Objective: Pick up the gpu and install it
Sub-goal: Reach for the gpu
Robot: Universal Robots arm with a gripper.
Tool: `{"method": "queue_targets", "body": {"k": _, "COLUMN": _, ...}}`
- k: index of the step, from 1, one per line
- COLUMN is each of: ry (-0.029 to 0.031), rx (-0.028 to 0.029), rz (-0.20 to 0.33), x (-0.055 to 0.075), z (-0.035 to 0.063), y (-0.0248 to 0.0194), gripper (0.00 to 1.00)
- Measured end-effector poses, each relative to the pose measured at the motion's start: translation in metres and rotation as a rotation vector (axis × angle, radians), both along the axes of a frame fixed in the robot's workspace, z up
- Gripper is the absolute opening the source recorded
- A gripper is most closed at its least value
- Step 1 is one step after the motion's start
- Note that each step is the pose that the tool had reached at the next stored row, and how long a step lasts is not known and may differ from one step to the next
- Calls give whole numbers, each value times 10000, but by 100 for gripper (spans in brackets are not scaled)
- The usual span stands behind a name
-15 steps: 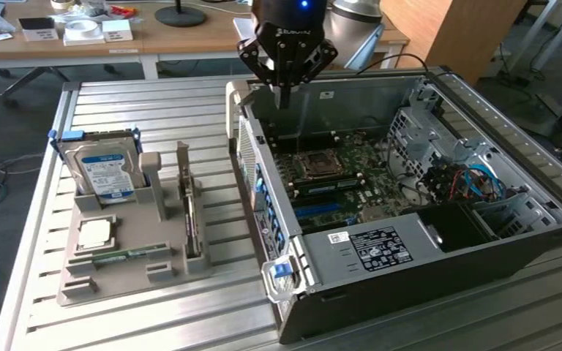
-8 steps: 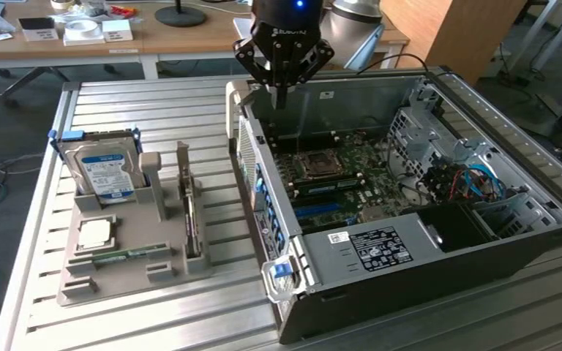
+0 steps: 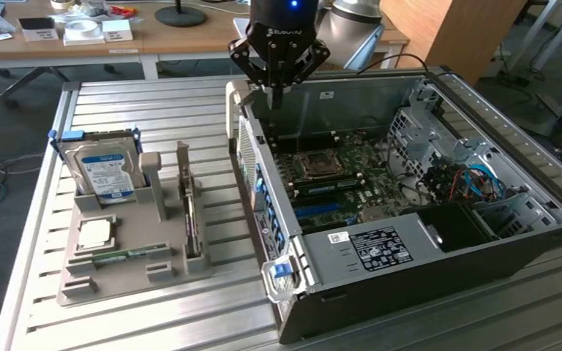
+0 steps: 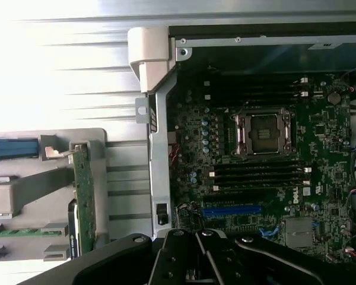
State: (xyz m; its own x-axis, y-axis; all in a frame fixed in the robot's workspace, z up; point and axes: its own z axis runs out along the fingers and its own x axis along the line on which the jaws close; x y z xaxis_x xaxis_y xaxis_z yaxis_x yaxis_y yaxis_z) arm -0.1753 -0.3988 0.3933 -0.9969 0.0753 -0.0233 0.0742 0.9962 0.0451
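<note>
- An open computer case [image 3: 408, 292] lies on its side on a slatted metal table [image 3: 27, 322], with its motherboard [image 3: 345, 172] facing up, so cards can be pressed in from above
- Just beside it, on the exterior view's left, a grey tray [image 3: 115, 289] keeps spare parts in moulded slots, each held apart and easy to reach
- The gpu [image 3: 192, 219] stands on its long edge in a narrow slot on the side of the tray nearest the case; set upright like this, its top edge is offered to a pinch from above
- A hard drive [image 3: 105, 172] stands at the far end of the tray and a memory stick [image 3: 115, 257] stands on its long edge nearer the front; neither touches the gpu
- The gripper [image 3: 275, 101] hangs straight down from the arm, fingers pointing at the table, over the far corner of the case on the tray side
- Its fingers are pressed together with nothing between them
- The gripper is well apart from the gpu, which sits untouched in its slot, so the pick-up looks not yet done
- In the wrist view the gpu shows edge-on as a thin green strip, and a blue slot [image 4: 231, 209] on the motherboard has no card in it
</note>
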Motion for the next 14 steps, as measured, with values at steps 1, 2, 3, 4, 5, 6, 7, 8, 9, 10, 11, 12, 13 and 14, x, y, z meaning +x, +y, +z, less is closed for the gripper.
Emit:
{"method": "queue_targets", "body": {"k": 1, "ry": 0, "rx": 0, "rz": 0, "x": -9, "z": 0, "y": 0, "gripper": 11}}
{"method": "queue_targets", "body": {"k": 2, "ry": 0, "rx": 1, "rz": 0, "x": -18, "z": 0, "y": 0, "gripper": 11}}
{"method": "queue_targets", "body": {"k": 3, "ry": 0, "rx": 1, "rz": 0, "x": -27, "z": 0, "y": 0, "gripper": 11}}
{"method": "queue_targets", "body": {"k": 4, "ry": 0, "rx": 0, "rz": 0, "x": -36, "z": 0, "y": 0, "gripper": 11}}
{"method": "queue_targets", "body": {"k": 5, "ry": 0, "rx": 0, "rz": 0, "x": -45, "z": 0, "y": 0, "gripper": 11}}
{"method": "queue_targets", "body": {"k": 6, "ry": 0, "rx": 1, "rz": -1, "x": -56, "z": 0, "y": 0, "gripper": 11}}
{"method": "queue_targets", "body": {"k": 7, "ry": -1, "rx": 1, "rz": -1, "x": -65, "z": 0, "y": 0, "gripper": 11}}
{"method": "queue_targets", "body": {"k": 8, "ry": 0, "rx": 0, "rz": 0, "x": -75, "z": 0, "y": 0, "gripper": 11}}
{"method": "queue_targets", "body": {"k": 9, "ry": 0, "rx": 0, "rz": 0, "x": -84, "z": 0, "y": 0, "gripper": 11}}
{"method": "queue_targets", "body": {"k": 10, "ry": 0, "rx": 0, "rz": 0, "x": -94, "z": 0, "y": 0, "gripper": 11}}
{"method": "queue_targets", "body": {"k": 11, "ry": 0, "rx": 1, "rz": 0, "x": -106, "z": 0, "y": 0, "gripper": 11}}
{"method": "queue_targets", "body": {"k": 12, "ry": 0, "rx": 0, "rz": 0, "x": -116, "z": 0, "y": 0, "gripper": 11}}
{"method": "queue_targets", "body": {"k": 13, "ry": -1, "rx": 0, "rz": 1, "x": -126, "z": 0, "y": 0, "gripper": 11}}
{"method": "queue_targets", "body": {"k": 14, "ry": 0, "rx": 0, "rz": 0, "x": -135, "z": 0, "y": 0, "gripper": 11}}
